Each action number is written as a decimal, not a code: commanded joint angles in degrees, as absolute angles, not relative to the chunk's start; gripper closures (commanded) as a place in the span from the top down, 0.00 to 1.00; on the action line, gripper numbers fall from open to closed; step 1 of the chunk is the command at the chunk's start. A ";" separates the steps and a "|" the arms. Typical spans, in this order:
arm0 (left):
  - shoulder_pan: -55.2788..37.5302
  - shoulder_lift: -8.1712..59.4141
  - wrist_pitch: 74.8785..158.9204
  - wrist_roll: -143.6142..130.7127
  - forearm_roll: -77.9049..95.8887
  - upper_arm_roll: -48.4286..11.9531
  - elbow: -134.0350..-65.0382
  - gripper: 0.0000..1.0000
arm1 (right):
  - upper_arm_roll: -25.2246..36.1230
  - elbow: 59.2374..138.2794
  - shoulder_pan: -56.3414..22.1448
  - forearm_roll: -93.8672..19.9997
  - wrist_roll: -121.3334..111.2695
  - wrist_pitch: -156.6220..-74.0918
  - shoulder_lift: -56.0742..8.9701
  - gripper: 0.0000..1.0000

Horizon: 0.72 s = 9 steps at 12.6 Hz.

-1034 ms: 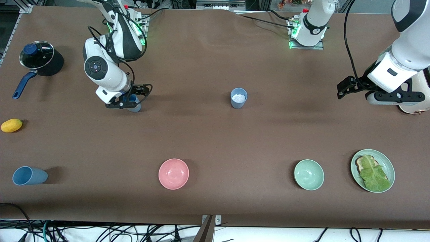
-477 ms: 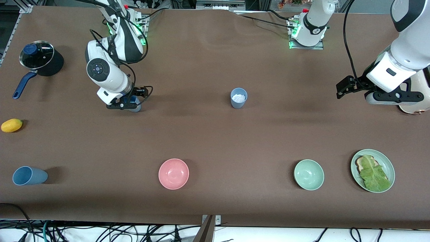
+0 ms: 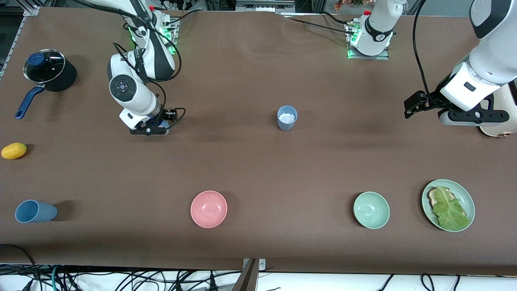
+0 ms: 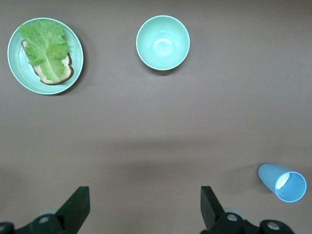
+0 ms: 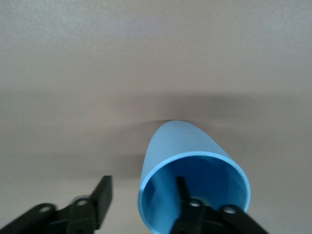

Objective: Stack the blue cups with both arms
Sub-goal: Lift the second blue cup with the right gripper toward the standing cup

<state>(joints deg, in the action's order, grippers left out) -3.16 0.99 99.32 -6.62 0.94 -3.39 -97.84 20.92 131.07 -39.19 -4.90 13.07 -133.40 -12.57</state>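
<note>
A bright blue cup [image 5: 192, 168] stands on the table at the right arm's end, mostly hidden under the right hand in the front view [image 3: 163, 124]. My right gripper [image 3: 151, 129] is low at its rim and open [image 5: 142, 201]: one finger is inside the cup, the other outside, with a gap to the wall. A duller grey-blue cup [image 3: 287, 117] with something white inside stands upright mid-table; it also shows in the left wrist view [image 4: 282, 181]. My left gripper [image 3: 474, 118] waits, open and empty [image 4: 144, 207], above the table at the left arm's end.
Another blue cup [image 3: 35, 211] stands upright near the front edge. A pink bowl [image 3: 209, 209], a pale green bowl [image 3: 371, 209] and a plate with bread and lettuce [image 3: 448, 205] line the front. A lidded pot [image 3: 48, 70] and a yellow fruit [image 3: 14, 150] are at the right arm's end.
My right hand has shifted slightly toward the left arm's end and come down over the bright blue cup, hiding more of it. The left arm has barely moved.
</note>
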 commanded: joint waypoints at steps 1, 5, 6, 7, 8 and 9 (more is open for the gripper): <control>-2.99 0.53 98.00 -6.95 1.76 -3.43 -97.21 1.00 | 20.83 131.57 -39.02 -5.10 13.45 -134.38 -12.39 0.14; -2.72 0.53 97.82 -6.59 1.76 -3.43 -97.21 1.00 | 20.92 129.91 -39.02 -5.10 13.36 -133.25 -11.61 0.00; -2.72 0.53 97.82 -6.59 1.76 -3.43 -97.21 1.00 | 20.83 126.94 -39.02 -5.10 13.62 -129.85 -11.51 0.00; -2.72 0.53 97.82 -6.59 1.76 -3.43 -97.21 1.00 | 20.74 122.48 -39.02 -5.18 13.97 -124.51 -11.77 0.00; -2.72 0.53 97.82 -6.59 1.76 -3.43 -97.21 1.00 | 20.74 118.08 -39.02 -5.36 14.15 -119.76 -12.21 0.00; -2.72 0.53 97.82 -6.59 1.76 -3.43 -97.21 1.00 | 20.74 115.17 -39.02 -6.93 14.15 -116.75 -12.30 0.00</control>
